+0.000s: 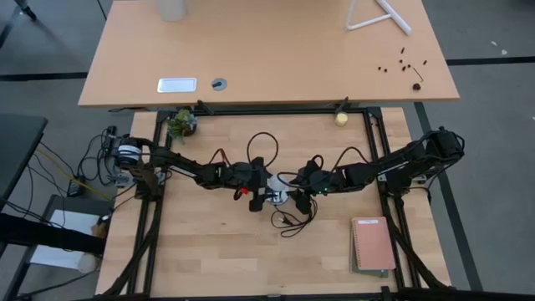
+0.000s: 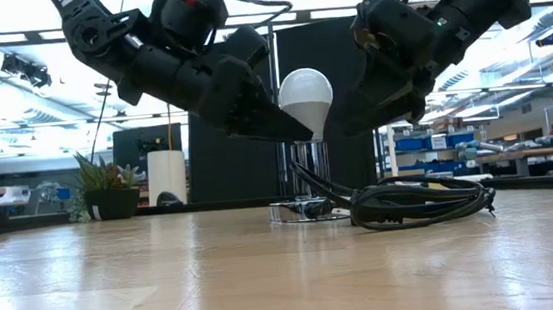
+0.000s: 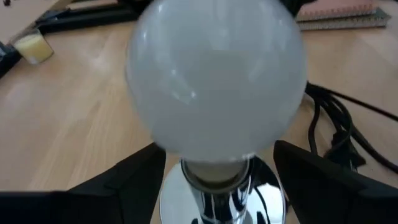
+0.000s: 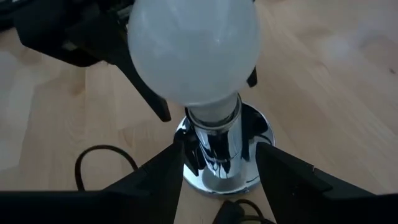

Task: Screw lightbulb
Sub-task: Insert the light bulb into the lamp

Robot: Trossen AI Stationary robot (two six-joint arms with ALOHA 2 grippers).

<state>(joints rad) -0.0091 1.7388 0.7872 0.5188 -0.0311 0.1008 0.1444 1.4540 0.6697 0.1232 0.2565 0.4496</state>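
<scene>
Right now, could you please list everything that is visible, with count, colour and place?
lightbulb: one, white, upright in the lamp socket at table centre
lamp base: one, chrome, under the bulb
cord: one, black, coiled beside the base
notebooks: two, pink on top of green, right near corner
plant: one, green, left far corner
candle: one, pale yellow, far edge
left gripper: open around the bulb's neck, not touching
right gripper: astride the chrome stem

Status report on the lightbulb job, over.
Left gripper open around lightbulb. Right gripper astride chrome socket stem. Bulb upright in socket. Black cord coiled beside base.
</scene>
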